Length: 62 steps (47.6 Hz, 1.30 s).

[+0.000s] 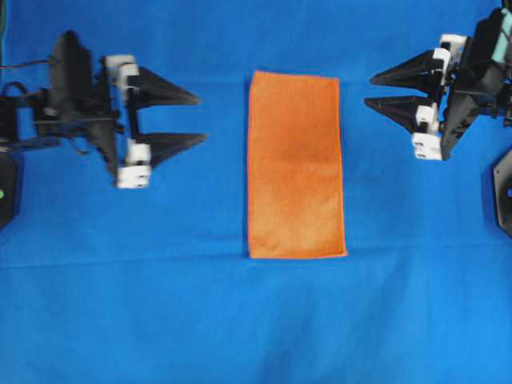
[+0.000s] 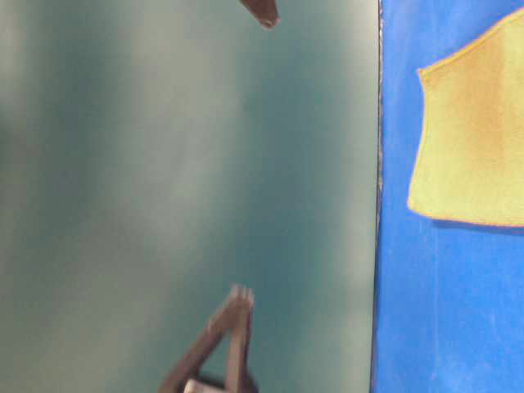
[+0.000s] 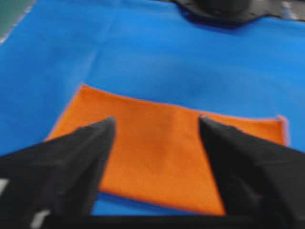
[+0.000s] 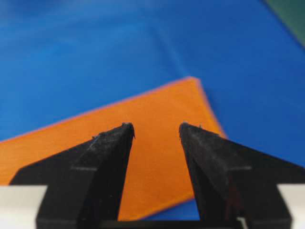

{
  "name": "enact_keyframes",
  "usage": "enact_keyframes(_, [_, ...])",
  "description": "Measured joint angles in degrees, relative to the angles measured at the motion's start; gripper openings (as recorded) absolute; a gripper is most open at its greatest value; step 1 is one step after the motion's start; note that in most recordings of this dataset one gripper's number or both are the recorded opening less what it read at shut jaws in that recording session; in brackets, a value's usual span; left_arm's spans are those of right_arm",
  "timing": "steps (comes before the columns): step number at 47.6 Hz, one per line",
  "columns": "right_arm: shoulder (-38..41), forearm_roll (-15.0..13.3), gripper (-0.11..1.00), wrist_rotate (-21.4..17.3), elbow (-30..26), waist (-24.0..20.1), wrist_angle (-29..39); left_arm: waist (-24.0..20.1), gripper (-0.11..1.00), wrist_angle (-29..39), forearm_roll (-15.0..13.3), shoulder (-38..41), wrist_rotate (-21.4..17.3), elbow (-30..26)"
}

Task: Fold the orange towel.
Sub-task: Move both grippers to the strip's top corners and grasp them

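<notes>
The orange towel (image 1: 295, 164) lies flat on the blue cloth (image 1: 240, 320) as a tall, narrow rectangle in the middle of the overhead view. It also fills the lower half of both wrist views (image 3: 157, 152) (image 4: 152, 143). My left gripper (image 1: 200, 118) hangs open to the left of the towel, fingertips pointing at it, a gap of blue cloth between them. My right gripper (image 1: 370, 91) is open too, to the right of the towel's upper part and apart from it. Neither gripper holds anything.
The blue cloth covers the whole working surface. In the table-level view the towel (image 2: 471, 131) looks yellowish beside a blurred green wall (image 2: 180, 180). A dark arm base (image 3: 224, 9) sits at the far side in the left wrist view.
</notes>
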State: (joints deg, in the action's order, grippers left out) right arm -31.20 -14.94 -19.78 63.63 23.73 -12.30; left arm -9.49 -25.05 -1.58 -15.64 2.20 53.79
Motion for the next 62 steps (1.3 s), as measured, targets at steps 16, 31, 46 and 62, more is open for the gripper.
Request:
enact_keyframes(16, [17.8, -1.1, 0.62, 0.5, -5.2, 7.4, -0.5, -8.7, 0.89, 0.0, 0.0, 19.2, 0.0, -11.2])
enact_keyframes(31, [33.9, -1.3, 0.62, 0.9, -10.7, 9.2, -2.6, -12.2, 0.89, -0.2, 0.0, 33.8, 0.0, -18.5])
enact_keyframes(46, [38.4, -1.4, 0.6, 0.9, -12.5, 9.0, -4.0, -12.7, 0.74, 0.9, 0.0, 38.7, 0.0, -20.4])
enact_keyframes(62, [38.4, -1.3, 0.04, 0.4, -12.4, 6.0, -4.0, -12.8, 0.09, 1.8, 0.1, 40.1, -0.4, -21.8])
